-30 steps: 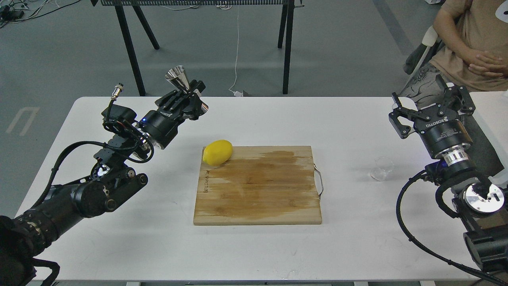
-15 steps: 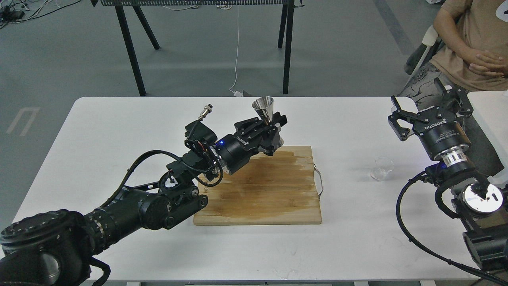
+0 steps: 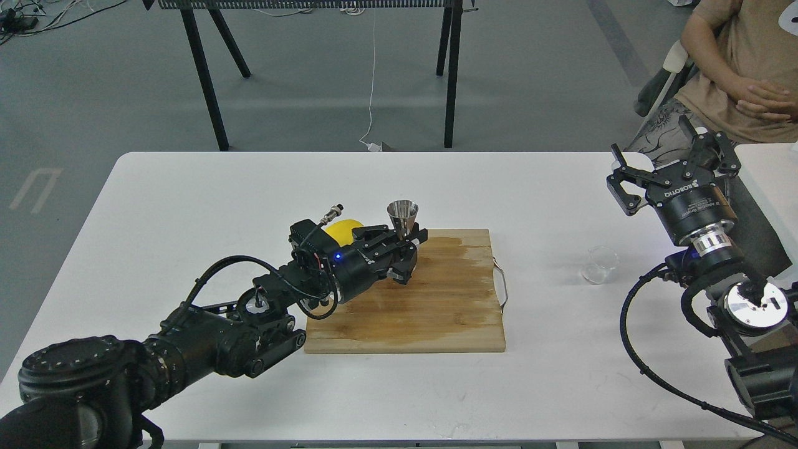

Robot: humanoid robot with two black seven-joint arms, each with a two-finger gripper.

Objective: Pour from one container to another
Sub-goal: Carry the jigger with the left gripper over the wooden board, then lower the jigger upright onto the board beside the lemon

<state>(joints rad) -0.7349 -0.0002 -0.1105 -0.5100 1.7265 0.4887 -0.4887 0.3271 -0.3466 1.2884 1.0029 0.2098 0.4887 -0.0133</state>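
While the left gripper [image 3: 404, 242] squeezes the steel jigger [image 3: 403, 219] upright between its fingers, the right gripper [image 3: 673, 163] gapes wide, holding nothing.

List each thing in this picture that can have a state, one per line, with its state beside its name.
steel jigger: upright, gripped at its lower half, over the board.
left gripper: shut on the steel jigger.
right gripper: open, empty, raised.
glass cup: upright on the table, apart from both grippers; contents too faint to tell.
lemon: partly hidden behind the left arm.
cutting board: flat, darker stained patch across it.
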